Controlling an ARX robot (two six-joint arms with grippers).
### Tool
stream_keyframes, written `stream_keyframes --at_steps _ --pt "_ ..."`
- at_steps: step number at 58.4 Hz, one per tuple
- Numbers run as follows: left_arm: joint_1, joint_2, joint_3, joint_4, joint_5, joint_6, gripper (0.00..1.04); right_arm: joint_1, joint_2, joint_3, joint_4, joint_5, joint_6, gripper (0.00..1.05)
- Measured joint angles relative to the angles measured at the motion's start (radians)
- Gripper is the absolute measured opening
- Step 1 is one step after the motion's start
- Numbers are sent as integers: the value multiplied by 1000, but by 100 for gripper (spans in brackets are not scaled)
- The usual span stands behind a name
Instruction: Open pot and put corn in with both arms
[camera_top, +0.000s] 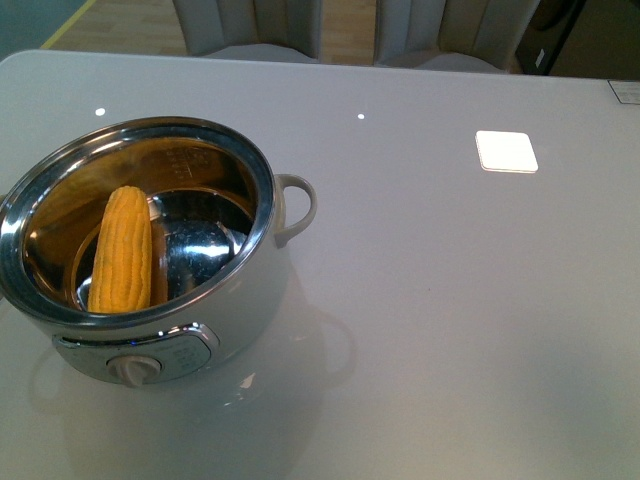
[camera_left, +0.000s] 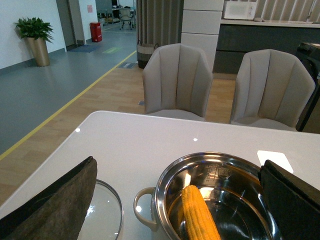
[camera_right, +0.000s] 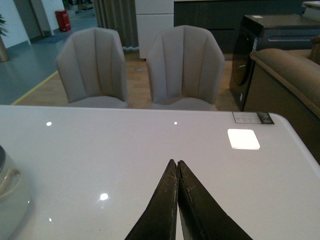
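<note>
The pot (camera_top: 150, 250) is sitting at about 9 o'clock on the table (camera_top: 450, 300), open, with the corn (camera_top: 122, 250) lying inside it, leaning against the steel wall on the side away from the loop handle (camera_top: 296, 205). By my reading, the corn is already in and the step in hand is keeping both arms clear.

The left gripper (camera_left: 180, 200) is held back from the pot with its fingers (camera_left: 60, 200) spread wide and holding nothing; the corn is showing between them, well below. The right gripper (camera_right: 178, 200) is already drawn back, level and well above table height, its fingers pressed together tip to tip, also holding nothing.

To finish well, the left arm should be staying back, so that neither finger is clipping the steel rim or nudging the pot. It should also be steering clear of the glass lid (camera_left: 107, 215), which is lying flat on the table just beside the pot, on the handle side as the left wrist view shows it. The right arm has open table ahead and only needs to be staying back without sweeping toward the loop handle.

Counting:
- pot, one
- corn, one
- lid, one
- grippers, two
- chairs (camera_right: 185, 65) beyond the table at 12 o'clock, two
- white square patch (camera_top: 506, 151) on the table at about 2 o'clock, one
</note>
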Motion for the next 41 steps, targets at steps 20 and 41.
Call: stream_keyframes --at_steps 20,41 --pt "0 0 0 0 0 0 98 0 -29 0 -11 0 0 2" --pt "0 0 0 0 0 0 98 0 -29 0 -11 0 -1 27"
